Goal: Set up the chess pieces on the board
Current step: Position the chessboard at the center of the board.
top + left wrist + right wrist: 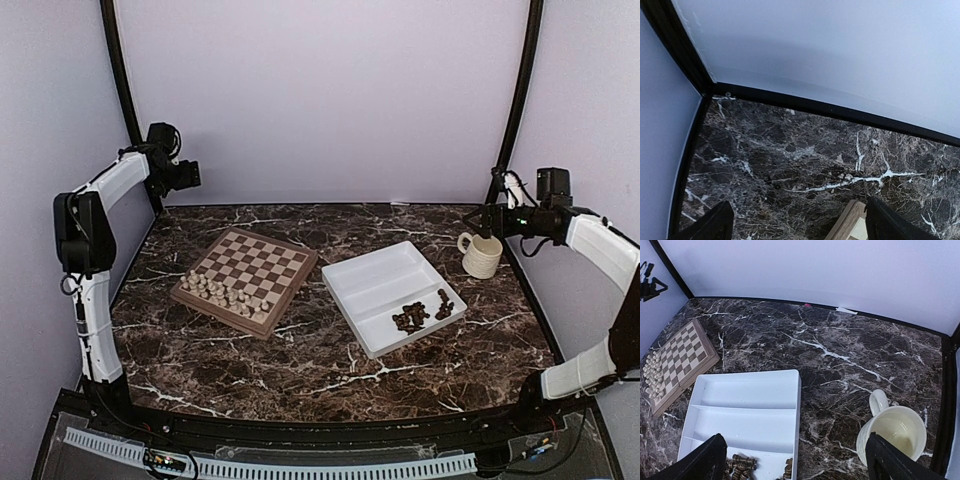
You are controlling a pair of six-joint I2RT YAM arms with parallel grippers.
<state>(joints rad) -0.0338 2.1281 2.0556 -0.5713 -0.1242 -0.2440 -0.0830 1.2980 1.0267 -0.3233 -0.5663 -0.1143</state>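
The chessboard point(247, 280) lies left of centre on the marble table, with cream chess pieces point(222, 292) standing in two rows along its near edge. Dark brown chess pieces point(420, 313) lie in a heap in the near compartment of the white tray point(380, 280). My left gripper point(192, 174) is raised at the far left, open and empty; its wrist view shows only a corner of the board point(849, 226). My right gripper point(478, 218) is raised at the far right above the mug point(481, 255), open and empty. Its wrist view shows the board point(677, 361), the tray point(745, 415) and dark pieces point(742, 463).
A cream mug point(892, 434) stands upright and empty right of the tray. Pale walls and black frame posts close in the table at the back and sides.
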